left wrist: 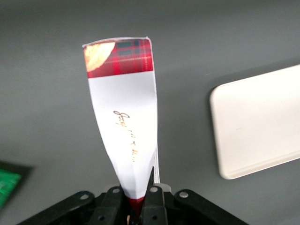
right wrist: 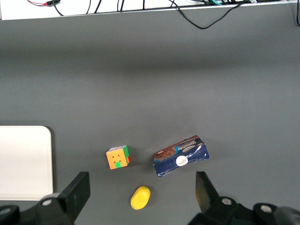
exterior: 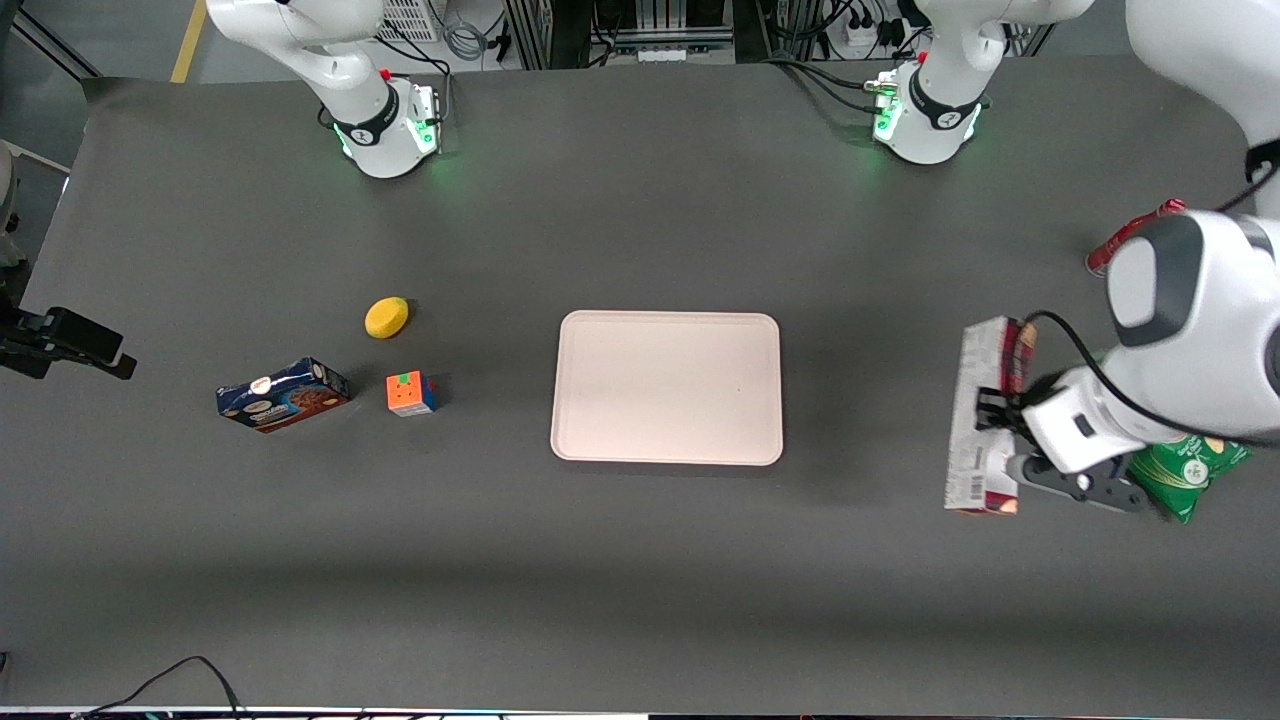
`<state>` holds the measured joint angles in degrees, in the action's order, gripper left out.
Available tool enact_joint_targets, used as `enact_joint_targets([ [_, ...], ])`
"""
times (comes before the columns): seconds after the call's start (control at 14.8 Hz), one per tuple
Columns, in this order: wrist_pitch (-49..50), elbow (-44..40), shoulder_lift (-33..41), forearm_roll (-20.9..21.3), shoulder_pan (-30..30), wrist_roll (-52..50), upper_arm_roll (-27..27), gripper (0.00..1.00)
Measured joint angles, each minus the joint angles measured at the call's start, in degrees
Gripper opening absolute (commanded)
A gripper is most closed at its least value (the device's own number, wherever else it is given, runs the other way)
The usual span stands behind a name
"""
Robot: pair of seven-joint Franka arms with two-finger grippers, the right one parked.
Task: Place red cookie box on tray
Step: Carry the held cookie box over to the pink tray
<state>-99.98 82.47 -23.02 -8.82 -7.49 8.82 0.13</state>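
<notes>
The red cookie box (exterior: 982, 415) is a long slim carton with tartan ends and a pale barcode side. My left gripper (exterior: 1000, 412) is shut on it near its middle and holds it above the table, toward the working arm's end. In the left wrist view the box (left wrist: 124, 117) runs away from the gripper (left wrist: 136, 199), white label band up, pinched between the two fingers. The pale pink tray (exterior: 667, 387) lies flat at the table's middle, apart from the box; it also shows in the left wrist view (left wrist: 258, 126) and the right wrist view (right wrist: 23, 161).
A green snack bag (exterior: 1185, 470) lies under the working arm. A red bottle (exterior: 1130, 235) lies farther from the camera. Toward the parked arm's end are a dark blue cookie box (exterior: 283, 394), a colour cube (exterior: 410, 393) and a yellow lemon-like object (exterior: 386, 317).
</notes>
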Motion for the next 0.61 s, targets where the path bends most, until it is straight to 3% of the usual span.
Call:
enact_joint_targets([
  [0.27, -3.15, 3.44, 2.50, 0.86, -3.13, -15.26, -6.26, 0.00],
  [0.61, -24.12, 19.42, 2.55, 3.98, -4.62, -28.92, -13.64, 0.00],
])
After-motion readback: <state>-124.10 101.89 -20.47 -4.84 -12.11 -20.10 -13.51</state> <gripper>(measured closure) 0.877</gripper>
